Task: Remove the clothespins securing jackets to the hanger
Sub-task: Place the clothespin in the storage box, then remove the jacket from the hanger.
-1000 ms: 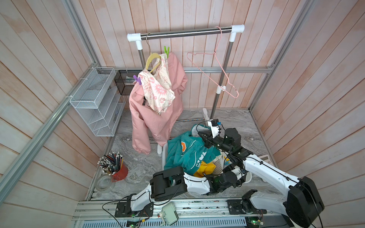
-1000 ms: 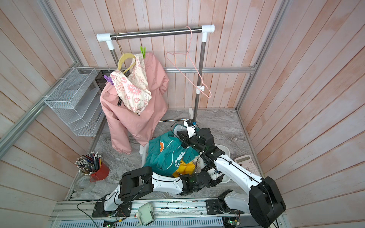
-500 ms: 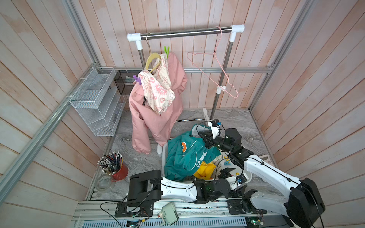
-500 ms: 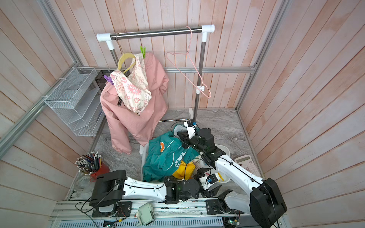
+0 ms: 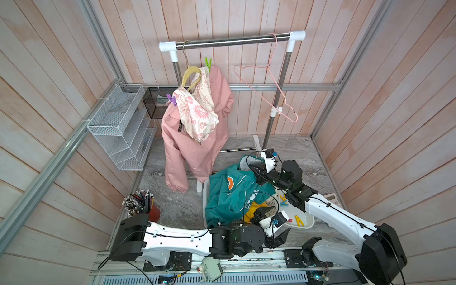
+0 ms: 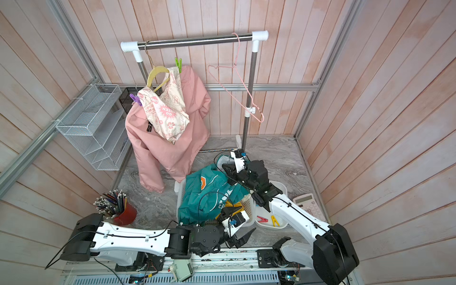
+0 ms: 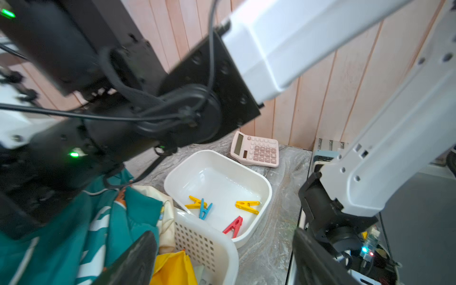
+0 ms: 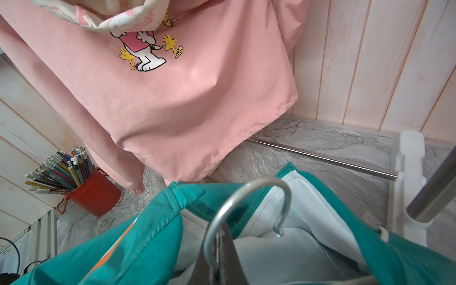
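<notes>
The clothes rack (image 5: 232, 40) is standing at the back of the marbled counter (image 5: 177, 204). The pink jacket (image 5: 197, 153) is hanging from it on a yellow hanger (image 5: 190, 74), its cream printed lining falling forward. The teal jacket (image 5: 227, 197) is spilling over the white perforated basket (image 7: 204, 244), and the yellow jacket (image 7: 172, 269) is lying under it inside the basket. A white tub (image 7: 261, 182) is sitting just beside the basket.

The left pincer (image 7: 222, 259) is hovering above the basket's corner near the tub, its jaws standing wide apart and holding nothing. The right pincer (image 8: 219, 259) is reaching over the teal jacket's collar, closed on the stem of a metal hanger hook (image 8: 246, 197).

A green clothespin (image 5: 208, 63) is gripping one shoulder of the pink jacket, and a purple clothespin (image 5: 171, 99) is gripping the other. Two yellow clothespins (image 7: 196, 202) (image 7: 247, 206), a blue clothespin (image 7: 204, 209) and a red clothespin (image 7: 234, 226) are lying loose in the tub, the blue one touching a yellow one.
</notes>
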Action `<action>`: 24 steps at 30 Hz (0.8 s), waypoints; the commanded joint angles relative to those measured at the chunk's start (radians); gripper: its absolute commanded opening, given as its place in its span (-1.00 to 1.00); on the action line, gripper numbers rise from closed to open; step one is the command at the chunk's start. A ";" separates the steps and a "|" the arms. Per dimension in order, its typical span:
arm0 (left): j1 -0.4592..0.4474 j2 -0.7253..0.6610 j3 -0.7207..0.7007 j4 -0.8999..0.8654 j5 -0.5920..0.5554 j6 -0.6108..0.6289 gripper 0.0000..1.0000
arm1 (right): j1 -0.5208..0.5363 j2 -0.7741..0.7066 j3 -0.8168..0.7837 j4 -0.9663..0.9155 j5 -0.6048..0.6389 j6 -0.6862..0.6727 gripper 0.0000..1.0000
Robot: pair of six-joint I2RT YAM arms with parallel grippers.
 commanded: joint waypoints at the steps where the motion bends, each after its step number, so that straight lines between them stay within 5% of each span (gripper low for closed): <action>1: 0.003 -0.087 -0.010 -0.133 -0.134 -0.026 0.75 | -0.002 -0.020 0.037 -0.011 0.042 -0.010 -1.00; 8: 0.046 -0.272 -0.043 -0.373 -0.260 -0.146 0.76 | -0.003 -0.017 0.047 -0.023 0.098 -0.004 -1.00; 15: 0.157 -0.422 -0.117 -0.491 -0.075 -0.266 0.66 | -0.007 -0.008 0.067 -0.036 0.112 0.002 -1.00; 24: 0.242 -0.423 -0.132 -0.569 0.079 -0.278 0.50 | -0.011 0.017 0.102 -0.057 0.097 0.005 -1.00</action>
